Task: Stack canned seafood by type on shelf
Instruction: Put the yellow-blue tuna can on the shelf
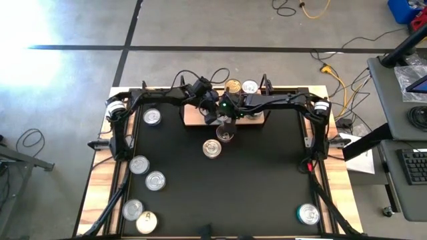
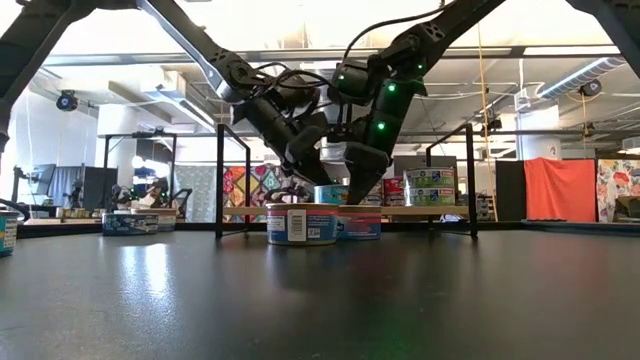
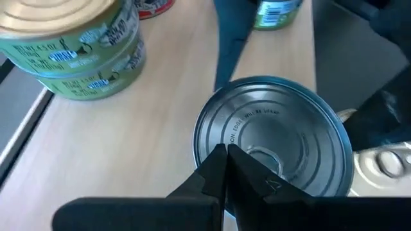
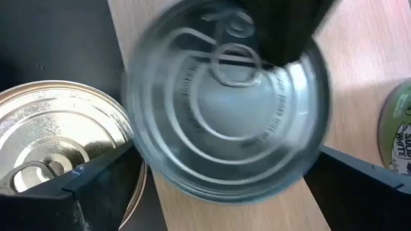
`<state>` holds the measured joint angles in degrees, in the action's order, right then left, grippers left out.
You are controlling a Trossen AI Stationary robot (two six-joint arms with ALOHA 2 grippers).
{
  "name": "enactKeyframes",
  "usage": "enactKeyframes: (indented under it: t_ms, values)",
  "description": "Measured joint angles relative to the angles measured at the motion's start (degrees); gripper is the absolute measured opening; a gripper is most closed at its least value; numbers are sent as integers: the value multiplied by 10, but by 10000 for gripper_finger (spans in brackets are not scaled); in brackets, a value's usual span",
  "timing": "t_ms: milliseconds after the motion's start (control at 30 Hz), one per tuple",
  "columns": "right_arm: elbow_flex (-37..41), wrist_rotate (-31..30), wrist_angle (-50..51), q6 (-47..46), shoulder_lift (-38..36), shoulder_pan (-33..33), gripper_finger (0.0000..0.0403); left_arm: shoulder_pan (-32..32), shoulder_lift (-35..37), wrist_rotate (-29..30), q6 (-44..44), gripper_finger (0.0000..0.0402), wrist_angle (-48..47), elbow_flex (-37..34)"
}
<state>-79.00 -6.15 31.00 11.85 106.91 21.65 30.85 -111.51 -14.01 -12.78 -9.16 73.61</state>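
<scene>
Silver-lid tin (image 4: 225, 106) sits at shelf (image 3: 160, 109) edge, placement step; right gripper (image 4: 218, 173) jaws wide around it, gripping nothing; left gripper (image 3: 225, 168) jaws closed, empty, above lid. You retract right arm straight up.

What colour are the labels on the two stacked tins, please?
Green, on the two stacked tins; clearest in the left wrist view.

Two robot arms reached over the counter (image 1: 267, 187). One wooden shelf (image 1: 192, 119) stood at its far edge. From above, ten tins showed: five along the left side (image 1: 153, 117) (image 1: 139, 165) (image 1: 155, 181) (image 1: 133, 210) (image 1: 147, 222), one at the near right corner (image 1: 309, 214), two in the middle (image 1: 212, 148) (image 1: 226, 131), and two at the shelf's back (image 1: 233, 86) (image 1: 249, 87). One of the ten, on the left, had a gold lid; the arms hid any others on the shelf.
</scene>
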Motion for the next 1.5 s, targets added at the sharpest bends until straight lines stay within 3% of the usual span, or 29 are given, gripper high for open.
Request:
enactKeyframes:
  t_ms: [233, 533, 1067, 1300, 1500]
  values:
    - [1, 1, -15, 1, 0, 2, 400, -1, -4, 6, -10, 0, -15, 40]
    - [1, 6, -34, -23, 2, 5, 400, -3, 1, -9, -2, 0, 13, 3]
    - [-84, 14, 161, -67, -3, -4, 392, -5, 7, 16, 48, 0, -9, 25]
    - [-151, -72, 204, -41, -6, -20, 302, -6, 45, 19, 42, 0, -29, 28]
    - [-176, -82, 239, -65, -7, -6, 163, -8, 127, 15, 43, 0, -26, -3]
